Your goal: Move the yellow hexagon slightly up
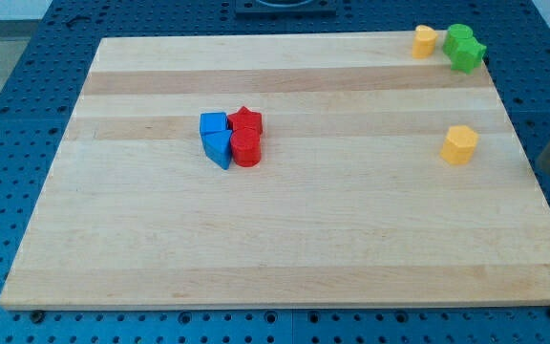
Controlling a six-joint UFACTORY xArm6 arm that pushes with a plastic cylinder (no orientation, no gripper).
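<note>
The yellow hexagon [459, 144] sits on the wooden board [285, 239] near its right edge, about midway between top and bottom. My tip [548, 170] shows at the view's right edge, on a blurred dark rod slanting in from the right. It is to the right of the hexagon and slightly below it. It is clearly apart from the hexagon and appears just past the board's right edge.
A second yellow block [425, 41] and two green blocks [459, 38] [468, 55] sit in the board's top right corner. A tight cluster lies left of centre: blue cube [214, 123], blue triangle [218, 149], red star [246, 119], red cylinder [247, 149].
</note>
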